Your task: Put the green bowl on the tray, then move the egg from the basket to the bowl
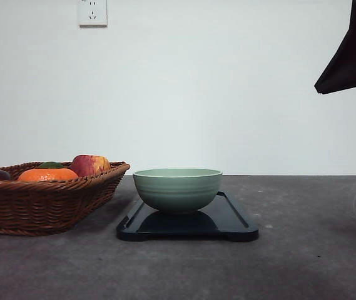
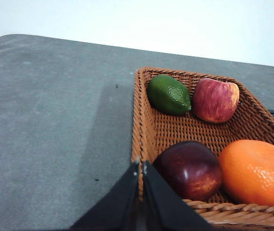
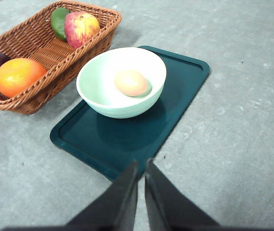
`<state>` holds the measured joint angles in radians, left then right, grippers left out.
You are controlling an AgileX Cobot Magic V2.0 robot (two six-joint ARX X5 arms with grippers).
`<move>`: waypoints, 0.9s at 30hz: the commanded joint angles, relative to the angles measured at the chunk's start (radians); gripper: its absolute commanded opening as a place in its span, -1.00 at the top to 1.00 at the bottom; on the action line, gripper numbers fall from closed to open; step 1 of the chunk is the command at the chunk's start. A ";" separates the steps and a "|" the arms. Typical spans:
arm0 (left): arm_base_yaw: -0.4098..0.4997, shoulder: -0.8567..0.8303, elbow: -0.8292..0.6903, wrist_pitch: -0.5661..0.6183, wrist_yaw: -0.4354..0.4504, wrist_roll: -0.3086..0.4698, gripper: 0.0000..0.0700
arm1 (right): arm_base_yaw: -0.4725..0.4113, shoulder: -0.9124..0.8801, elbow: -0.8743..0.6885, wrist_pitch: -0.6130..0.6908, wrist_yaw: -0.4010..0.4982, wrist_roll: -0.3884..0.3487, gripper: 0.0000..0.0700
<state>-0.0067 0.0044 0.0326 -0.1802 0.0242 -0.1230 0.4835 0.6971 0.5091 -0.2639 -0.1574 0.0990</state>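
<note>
The green bowl (image 1: pixel 178 189) stands upright on the black tray (image 1: pixel 234 220) at the table's middle. Seen from the right wrist, the egg (image 3: pixel 131 83) lies inside the green bowl (image 3: pixel 103 94), which sits on the tray (image 3: pixel 127 139). The wicker basket (image 1: pixel 34 206) is left of the tray and touches nothing. My right gripper (image 3: pixel 141 168) is shut and empty, hanging above the table in front of the tray; part of it shows at the front view's top right (image 1: pixel 351 50). My left gripper (image 2: pixel 141 166) is shut and empty over the basket (image 2: pixel 149 130) rim.
The basket holds a green lime (image 2: pixel 169 95), a red-yellow apple (image 2: pixel 215 100), a dark red apple (image 2: pixel 189 170) and an orange (image 2: pixel 255 172). A wall socket (image 1: pixel 92 12) sits on the white wall behind. Bare grey table (image 1: pixel 309 250) lies right of the tray.
</note>
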 commanded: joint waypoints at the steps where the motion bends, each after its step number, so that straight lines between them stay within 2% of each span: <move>1: 0.000 -0.001 -0.019 -0.006 -0.002 0.010 1.00 | 0.005 0.005 0.002 0.010 0.001 -0.007 0.95; 6: 0.000 -0.001 -0.019 -0.006 -0.002 0.010 1.00 | 0.005 0.005 0.002 0.010 0.002 -0.017 0.95; 11: 0.000 -0.001 -0.019 -0.006 -0.002 0.010 1.00 | -0.026 -0.022 -0.029 0.044 0.075 -0.113 0.95; 15: 0.000 -0.001 -0.019 -0.006 -0.002 0.010 1.00 | -0.115 -0.141 -0.131 0.102 0.079 -0.111 0.95; 19: 0.000 -0.001 -0.019 -0.006 -0.002 0.010 1.00 | -0.245 -0.325 -0.266 0.164 0.081 -0.128 0.95; 23: 0.000 -0.001 -0.019 -0.006 -0.002 0.010 1.00 | -0.361 -0.485 -0.365 0.166 0.080 -0.134 0.95; 27: 0.000 -0.001 -0.019 -0.006 -0.002 0.010 1.00 | -0.436 -0.605 -0.434 0.166 0.079 -0.133 0.95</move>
<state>-0.0067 0.0044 0.0326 -0.1802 0.0242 -0.1230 0.0521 0.1089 0.0817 -0.1084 -0.0769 -0.0256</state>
